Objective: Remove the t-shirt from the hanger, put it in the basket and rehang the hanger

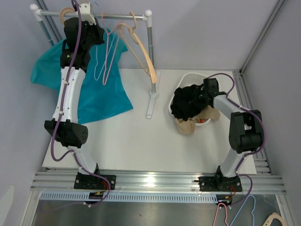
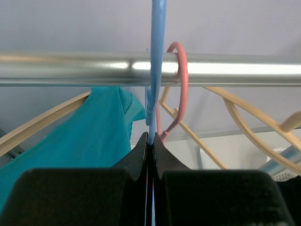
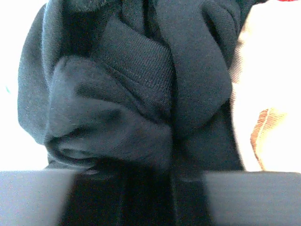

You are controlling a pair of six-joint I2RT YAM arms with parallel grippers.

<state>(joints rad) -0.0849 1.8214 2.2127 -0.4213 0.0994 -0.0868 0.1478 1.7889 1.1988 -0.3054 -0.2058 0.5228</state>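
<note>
Grey walls (image 1: 197,28): plain panels close in the far and right sides, with aluminium posts running up the corners.
White worktop (image 1: 141,141): matte, with a ribbed aluminium frame (image 1: 160,181) along its near edge where both arm bases are bolted.
Teal t-shirt (image 1: 103,96): at the far left corner of the worktop. It hangs from the left end of the rail on a wooden hanger (image 2: 42,120), which is threaded through its neck. The cloth is smooth and unprinted. One sleeve spreads past the left edge and the hem lies out on the worktop. The left arm crosses in front of it.
Clothes rack: a steel rail (image 1: 117,16) runs along the far edge, and its right post (image 1: 151,52) stands on a foot near the middle of the worktop.
White basket (image 1: 188,76): toward the right edge. A black garment (image 1: 184,101) is heaped over its rim and a beige garment (image 1: 188,126) spills out on the near side.
Bare wooden hangers (image 1: 141,54): on the rail, right of the shirt.
Pink hanger (image 2: 182,84): thin, hooked over the rail just beside the blue one.
Blue hanger (image 2: 157,42): thin, hooked over the rail between the shirt and the pink hook.
Left gripper (image 2: 150,141): up under the rail, jaws pinched tight on the stem of the blue hanger.
Right gripper (image 1: 200,95): at the basket, pressed into the black garment. I cannot tell how wide its jaws stand.
</note>
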